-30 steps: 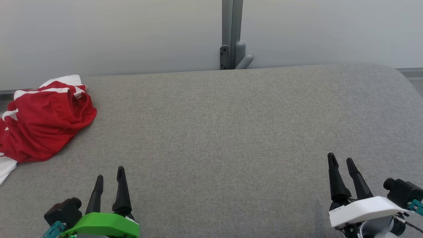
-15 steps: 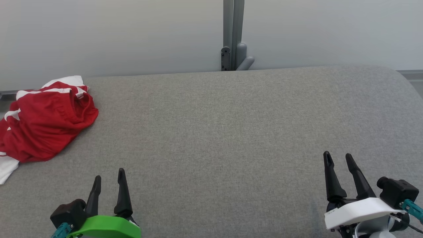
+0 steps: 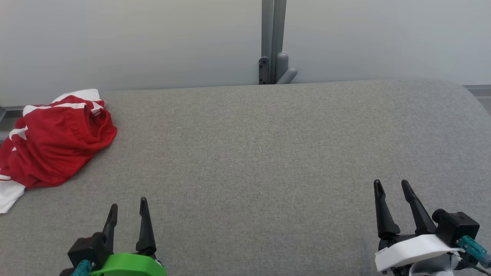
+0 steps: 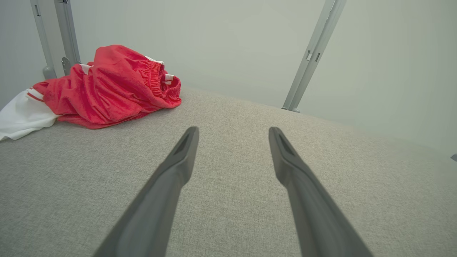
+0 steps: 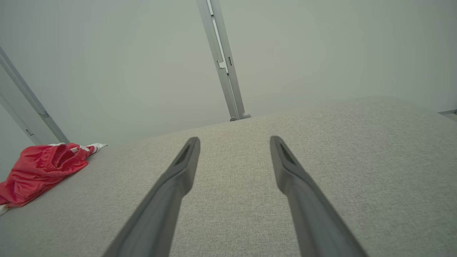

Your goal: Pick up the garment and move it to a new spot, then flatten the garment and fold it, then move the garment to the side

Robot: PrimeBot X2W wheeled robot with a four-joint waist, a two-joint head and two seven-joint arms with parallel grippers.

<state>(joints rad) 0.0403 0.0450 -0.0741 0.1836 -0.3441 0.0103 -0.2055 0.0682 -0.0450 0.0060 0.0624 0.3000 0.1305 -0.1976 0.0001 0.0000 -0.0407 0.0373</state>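
Observation:
The garment (image 3: 53, 143) is a crumpled red pair of shorts with white stripes and an elastic waistband, bunched at the far left of the grey fabric surface (image 3: 261, 153). The left wrist view has the garment (image 4: 107, 89) at its upper left, and the right wrist view has the garment (image 5: 39, 171) at its far left. My left gripper (image 3: 128, 207) hovers low at the near left edge, open and empty, well short of the garment. My right gripper (image 3: 391, 186) stands open and empty at the near right, far from it.
A grey metal post (image 3: 272, 42) with a bracket rises behind the surface's far edge, against a pale wall. The surface's right end curves away at the far right corner (image 3: 468, 96). Bare grey fabric spreads between the two grippers.
The head camera has tilted slightly, so the whole picture sits a bit lower and rightward. Both grippers have sunk a little toward the bottom edge; the garment lies as before.

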